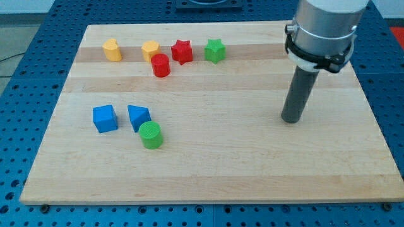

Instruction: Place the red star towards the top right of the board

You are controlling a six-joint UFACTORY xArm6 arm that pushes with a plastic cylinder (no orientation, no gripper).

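Observation:
The red star [182,51] lies near the view's top, left of centre, on the wooden board [252,157]. A green star [214,50] sits just to its right, a red cylinder [160,65] just below-left, and a yellow block [150,49] to its left. My tip [291,119] rests on the board at the view's right, far to the right of and below the red star, touching no block.
A second yellow block [112,49] sits at the top left. A blue cube [105,118], a blue triangular block [138,116] and a green cylinder [151,135] cluster at the lower left. The arm's grey body [322,31] hangs over the top right.

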